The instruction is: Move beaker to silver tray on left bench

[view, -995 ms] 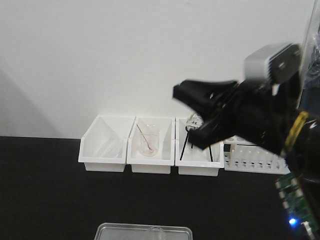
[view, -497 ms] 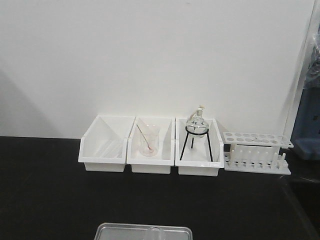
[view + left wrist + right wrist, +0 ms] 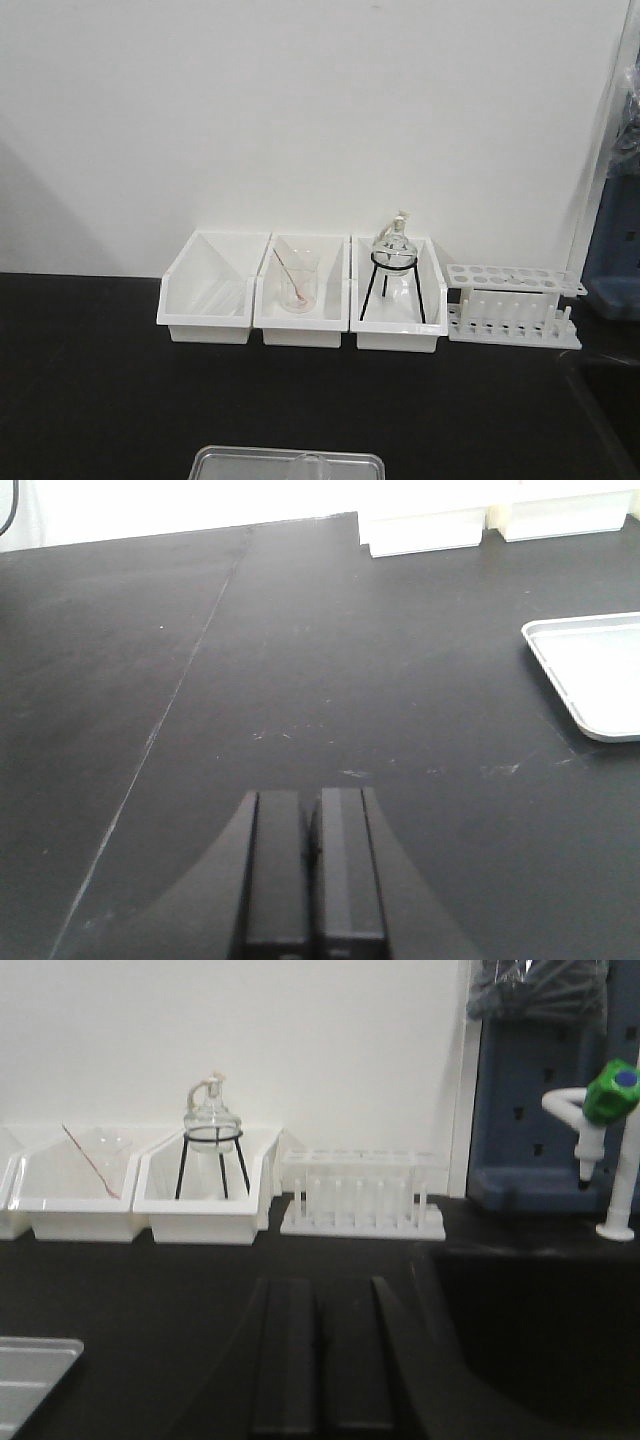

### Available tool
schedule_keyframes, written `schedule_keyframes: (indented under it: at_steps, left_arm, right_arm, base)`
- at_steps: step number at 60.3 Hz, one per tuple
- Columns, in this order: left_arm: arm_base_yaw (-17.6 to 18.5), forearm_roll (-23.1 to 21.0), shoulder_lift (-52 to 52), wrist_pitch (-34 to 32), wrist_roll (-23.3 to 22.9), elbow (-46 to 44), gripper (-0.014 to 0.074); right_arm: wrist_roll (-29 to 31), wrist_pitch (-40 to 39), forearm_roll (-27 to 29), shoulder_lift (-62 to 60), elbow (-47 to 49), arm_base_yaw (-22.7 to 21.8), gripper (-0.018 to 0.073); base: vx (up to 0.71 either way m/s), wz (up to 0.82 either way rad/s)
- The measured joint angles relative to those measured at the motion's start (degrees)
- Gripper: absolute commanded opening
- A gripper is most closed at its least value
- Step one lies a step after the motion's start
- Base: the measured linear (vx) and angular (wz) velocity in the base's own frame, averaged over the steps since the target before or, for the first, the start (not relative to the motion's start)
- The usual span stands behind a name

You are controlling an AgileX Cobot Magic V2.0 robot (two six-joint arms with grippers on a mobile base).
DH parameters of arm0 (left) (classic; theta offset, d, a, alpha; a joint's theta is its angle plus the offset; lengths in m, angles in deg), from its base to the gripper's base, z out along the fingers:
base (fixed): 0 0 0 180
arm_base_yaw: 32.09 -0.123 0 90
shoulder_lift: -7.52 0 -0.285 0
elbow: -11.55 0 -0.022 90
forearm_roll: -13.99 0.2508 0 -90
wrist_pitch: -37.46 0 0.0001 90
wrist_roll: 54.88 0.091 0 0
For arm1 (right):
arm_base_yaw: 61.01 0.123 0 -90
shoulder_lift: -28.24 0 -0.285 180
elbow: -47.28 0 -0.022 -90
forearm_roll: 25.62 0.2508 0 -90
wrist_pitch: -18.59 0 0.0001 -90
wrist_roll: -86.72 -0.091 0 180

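Observation:
The silver tray (image 3: 230,462) lies on the black left bench (image 3: 100,380) at the bottom edge of the front view. A clear glass rim, the beaker (image 3: 312,463), pokes up inside it; most of the beaker is cut off by the frame. My left gripper (image 3: 312,798) is shut with nothing in it, low over bare bench, and the tray (image 3: 590,675) lies to its right. Over the bench beside a dark sink, my right gripper (image 3: 318,1285) is also shut and holds nothing. A corner of the tray (image 3: 30,1380) shows at its lower left.
Three deep white bins (image 3: 210,290) line the back wall. The middle bin holds a beaker with a rod (image 3: 298,282) and the right bin a flask on a black tripod (image 3: 393,265). Further right are a white test-tube rack (image 3: 512,305), a sink (image 3: 540,1340) and a green-topped tap (image 3: 612,1140).
Earlier my right arm filled the right side of the front view; it has since left that view. Tray and beaker have not moved.

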Motion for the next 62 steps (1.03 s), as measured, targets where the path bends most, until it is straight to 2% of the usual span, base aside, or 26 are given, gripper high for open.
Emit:
schedule_keyframes:
  at_steps: [14, 62]
  left_arm:
    - [0.0, 0.0, 0.0, 0.0, 0.0, 0.0, 0.0001]
    - [0.0, 0.0, 0.0, 0.0, 0.0, 0.0, 0.0001]
  right_arm:
    - [-1.32, 7.15, 0.68, -4.11, -1.16, 0.58, -0.0015]
    - [-1.34, 7.61, 0.75, -4.11, -1.16, 0.58, -0.0014]
  base:
    - [0.0, 0.0]
    - [0.0, 0.0]
